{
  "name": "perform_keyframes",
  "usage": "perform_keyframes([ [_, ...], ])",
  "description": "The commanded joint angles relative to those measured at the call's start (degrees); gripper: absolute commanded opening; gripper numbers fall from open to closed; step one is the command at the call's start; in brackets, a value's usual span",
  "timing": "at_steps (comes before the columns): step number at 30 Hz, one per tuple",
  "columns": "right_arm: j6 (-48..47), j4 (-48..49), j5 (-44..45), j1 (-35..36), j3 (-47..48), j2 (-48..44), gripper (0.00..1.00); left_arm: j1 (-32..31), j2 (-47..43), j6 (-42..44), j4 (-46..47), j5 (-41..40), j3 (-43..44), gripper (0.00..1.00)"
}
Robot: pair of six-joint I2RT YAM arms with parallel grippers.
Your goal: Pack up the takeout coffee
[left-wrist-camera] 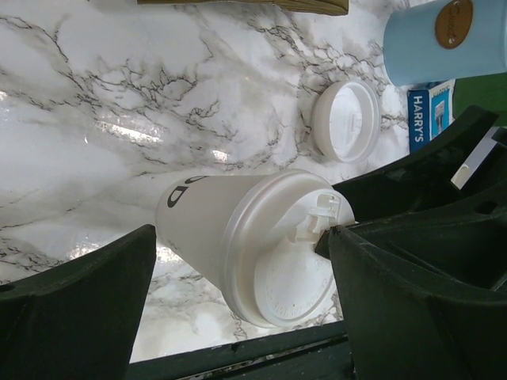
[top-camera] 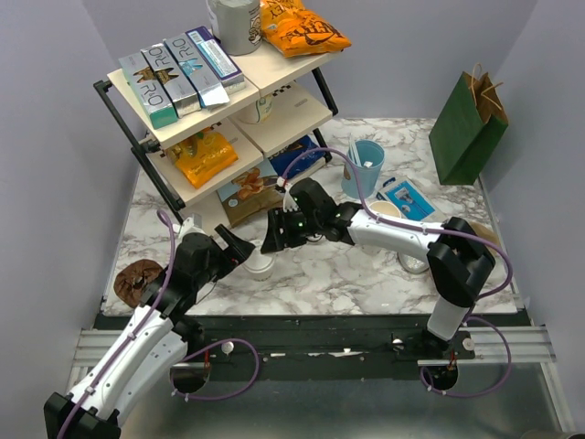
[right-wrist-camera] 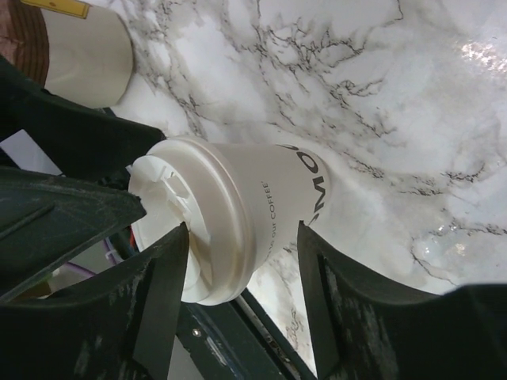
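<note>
The takeout coffee [top-camera: 260, 266], a cream paper cup with a white lid, stands on the marble table between both arms. In the left wrist view the takeout coffee [left-wrist-camera: 245, 237] sits inside my wide open left gripper [left-wrist-camera: 242, 234]. One finger [left-wrist-camera: 396, 293] touches the lid's spout and the other finger [left-wrist-camera: 79, 309] stays clear of the cup. In the right wrist view my right gripper [right-wrist-camera: 244, 229] straddles the takeout coffee [right-wrist-camera: 253, 210] near its lid. One fingertip [right-wrist-camera: 170, 261] rests on the lid and the other [right-wrist-camera: 317, 253] is clear of the cup wall. In the top view my left gripper [top-camera: 239, 251] and right gripper [top-camera: 274, 242] flank the cup.
A loose white lid [left-wrist-camera: 346, 121] lies on the marble beyond the cup. A light blue cup [top-camera: 364, 169] and a blue box [top-camera: 407, 197] sit behind the right arm. The green paper bag [top-camera: 468, 128] stands at the back right, a shelf rack [top-camera: 219, 101] at the back left.
</note>
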Motion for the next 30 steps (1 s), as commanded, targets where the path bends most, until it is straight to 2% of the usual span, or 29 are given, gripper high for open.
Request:
perform_keyframes([
  [1,1.9,2.8,-4.7,-0.5,-2.2,-1.3,0.63,0.3,1.2,-0.2,3.0,1.8,-1.7,0.94],
  [8,4.2,4.3,-8.7,-0.9,-3.4,-0.9,0.51,0.4,3.3,-1.6,7.4,5.7,-4.1,0.83],
  [15,7.7,6.7,-10.4,-0.9,-6.7,-0.1,0.40,0.4,3.1,-3.1,7.3,6.3,-6.1,0.72],
  [19,10.2,10.2,-10.0,-1.5,-10.7,-0.3,0.28,0.4,2.4,-4.0,7.3,7.0,-7.8,0.66],
  [20,10.9,13.7,-9.8,-1.6,-12.1,-0.4,0.25,0.4,2.2,-4.2,7.2,7.0,-8.5,0.64],
  [22,10.6,16.8,-10.2,-1.7,-15.3,-0.8,0.25,0.5,1.7,-4.6,7.4,7.0,-9.3,0.63],
  [26,7.1,24.7,-10.6,-1.6,-19.0,-1.7,0.25,0.5,0.6,-4.9,6.8,6.8,-11.8,0.53],
  [29,0.5,23.1,-7.2,-1.5,-19.1,-2.5,0.25,0.6,-0.9,-4.7,5.9,6.6,-13.4,0.52],
  [30,-1.3,21.9,-6.6,-1.5,-18.8,-2.8,0.25,0.6,-1.4,-4.7,5.3,6.5,-13.5,0.54],
])
